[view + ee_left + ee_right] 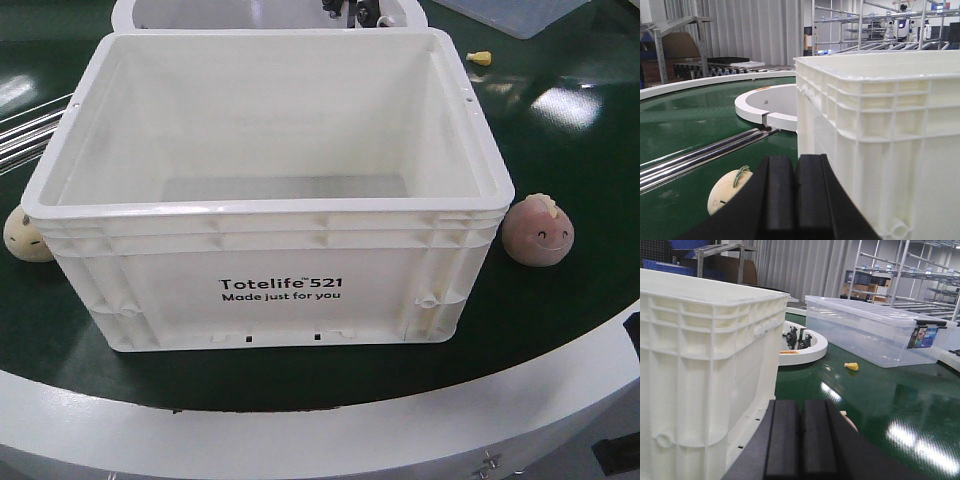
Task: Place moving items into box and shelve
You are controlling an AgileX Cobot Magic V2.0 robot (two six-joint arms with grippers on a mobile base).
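A white Totelife 521 box (270, 215) stands open and empty on the green belt. A cream round toy (27, 237) lies against its left side and also shows in the left wrist view (726, 192). A pink smiling round toy (538, 232) lies at the box's right front corner; only its edge shows in the right wrist view (851, 424). My left gripper (796, 159) is shut and empty, beside the box's left wall (880, 130). My right gripper (800, 404) is shut and empty, beside the box's right wall (705, 365). Only part of the right gripper shows in the front view.
A small yellow piece (480, 58) lies on the belt behind the box, also in the right wrist view (851, 366). A clear lidded bin (875, 335) stands at the back right. A white ring (767, 105) sits behind the box. Metal rails (700, 155) run at the left.
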